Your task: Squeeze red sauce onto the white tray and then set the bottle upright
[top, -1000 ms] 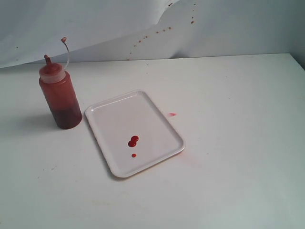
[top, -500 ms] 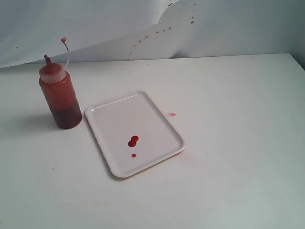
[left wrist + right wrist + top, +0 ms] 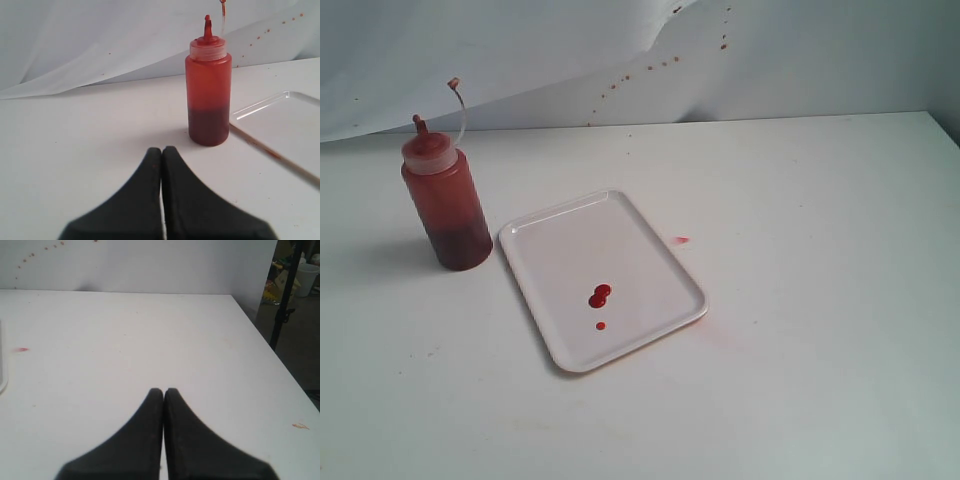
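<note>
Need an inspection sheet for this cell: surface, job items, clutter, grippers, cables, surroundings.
Surface: white table; pink smear just right of the tray; small reddish mark near the table's edge in the right wrist view.
Job's things: bottle upright, just left of the tray, nozzle uncapped; tray flat on the table; sauce on the tray as two joined blobs and one small drop.
Clutter: nothing seen.
Grippers: left gripper jaws shut, empty, facing the bottle; right gripper jaws shut, empty, over bare table.
Cables: nothing seen.
Surroundings: white backdrop with red specks; dark stand and white bucket beyond the table.
</note>
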You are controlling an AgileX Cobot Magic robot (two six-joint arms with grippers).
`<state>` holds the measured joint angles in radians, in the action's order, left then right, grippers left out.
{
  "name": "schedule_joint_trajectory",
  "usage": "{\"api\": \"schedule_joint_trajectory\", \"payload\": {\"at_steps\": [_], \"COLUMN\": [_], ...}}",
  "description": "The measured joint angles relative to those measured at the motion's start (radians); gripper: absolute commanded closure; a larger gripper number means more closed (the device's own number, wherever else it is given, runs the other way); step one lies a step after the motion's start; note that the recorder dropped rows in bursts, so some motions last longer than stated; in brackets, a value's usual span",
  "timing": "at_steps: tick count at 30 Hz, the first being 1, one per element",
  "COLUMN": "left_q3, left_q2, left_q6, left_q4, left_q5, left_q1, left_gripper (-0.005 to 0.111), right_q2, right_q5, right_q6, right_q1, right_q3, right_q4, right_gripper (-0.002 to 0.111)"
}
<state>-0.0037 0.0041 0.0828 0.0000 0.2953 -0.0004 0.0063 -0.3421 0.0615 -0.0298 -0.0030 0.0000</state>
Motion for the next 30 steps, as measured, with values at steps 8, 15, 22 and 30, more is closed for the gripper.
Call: {"api": "schedule_joint_trajectory", "payload": {"at_steps": [8, 15, 22, 30], "left_q3": [0.000, 0.000, 0.000, 0.000], "left_q2": [0.000, 0.000, 0.000, 0.000], "left_q6": [0.000, 0.000, 0.000, 0.000], "left_q4": [0.000, 0.000, 0.000, 0.000], "left_q5": [0.000, 0.000, 0.000, 0.000], "left_q1": [0.000, 0.000, 0.000, 0.000], "left_gripper": [0.107, 0.107, 0.107, 0.107], "right_q2": [0.000, 0.000, 0.000, 0.000], "right_q5": [0.000, 0.000, 0.000, 0.000], "right_q6": [-0.002, -0.002, -0.002, 0.010], "right_q1": [0.000, 0.000, 0.000, 0.000], "right_q3": [0.000, 0.000, 0.000, 0.000], "right_q4": [0.000, 0.000, 0.000, 0.000], "right_gripper": [0.108, 0.108, 0.108, 0.108]}}
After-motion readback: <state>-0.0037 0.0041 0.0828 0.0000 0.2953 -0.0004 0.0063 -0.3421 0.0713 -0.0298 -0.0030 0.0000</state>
